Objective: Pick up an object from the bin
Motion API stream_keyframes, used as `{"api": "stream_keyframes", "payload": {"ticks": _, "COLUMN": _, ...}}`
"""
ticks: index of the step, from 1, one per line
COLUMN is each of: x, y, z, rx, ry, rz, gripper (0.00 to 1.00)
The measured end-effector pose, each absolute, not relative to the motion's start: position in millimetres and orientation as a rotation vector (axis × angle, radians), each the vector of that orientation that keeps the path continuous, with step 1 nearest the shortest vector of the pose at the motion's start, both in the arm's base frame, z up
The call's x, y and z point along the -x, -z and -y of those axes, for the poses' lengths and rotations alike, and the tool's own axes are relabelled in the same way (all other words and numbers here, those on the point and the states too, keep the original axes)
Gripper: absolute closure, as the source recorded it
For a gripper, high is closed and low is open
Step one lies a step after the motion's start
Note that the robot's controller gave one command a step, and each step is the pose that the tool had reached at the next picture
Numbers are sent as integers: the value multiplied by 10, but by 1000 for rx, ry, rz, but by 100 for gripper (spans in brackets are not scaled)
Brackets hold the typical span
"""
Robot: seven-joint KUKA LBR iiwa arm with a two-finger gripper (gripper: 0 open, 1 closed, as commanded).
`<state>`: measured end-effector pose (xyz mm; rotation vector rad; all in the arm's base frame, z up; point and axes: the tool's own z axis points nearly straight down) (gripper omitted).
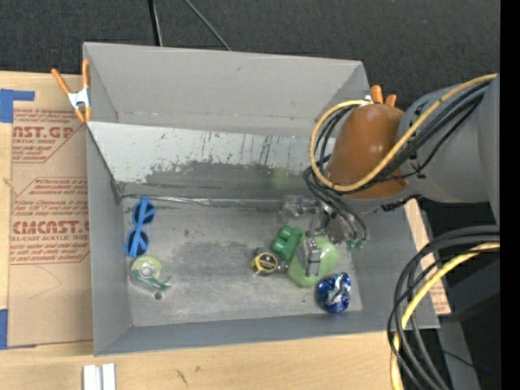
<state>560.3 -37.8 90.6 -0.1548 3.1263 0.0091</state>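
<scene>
My gripper (313,254) hangs low over the right part of the bin floor, its metal fingers reaching down onto a pale green object (323,262). A darker green block (286,241) lies just left of the fingers. Beside that block, further left, sits a small yellow-and-black round thing (265,262). A crumpled blue-and-white piece (333,292) lies in front of the gripper near the bin's front right corner. Nothing shows clearly between the fingers.
At the far left of the bin floor lie a blue pair of toy glasses (140,225) and a clear tape dispenser with a green roll (147,272). The orange-covered wrist and its looping cables hang over the bin's right side.
</scene>
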Motion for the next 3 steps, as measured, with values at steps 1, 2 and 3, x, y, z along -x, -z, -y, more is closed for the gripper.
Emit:
{"api": "stream_keyframes", "payload": {"ticks": 1, "x": -5312, "y": -688, "z": 132, "rx": 187, "ry": -4, "rz": -3138, "gripper": 0}}
{"api": "stream_keyframes", "payload": {"ticks": 2, "x": -5327, "y": -697, "z": 152, "rx": 182, "ry": -1, "rz": -3135, "gripper": 100}}
{"api": "stream_keyframes", "payload": {"ticks": 3, "x": -5421, "y": -2061, "z": 34, "rx": 334, "ry": 2, "rz": -3112, "gripper": 100}}
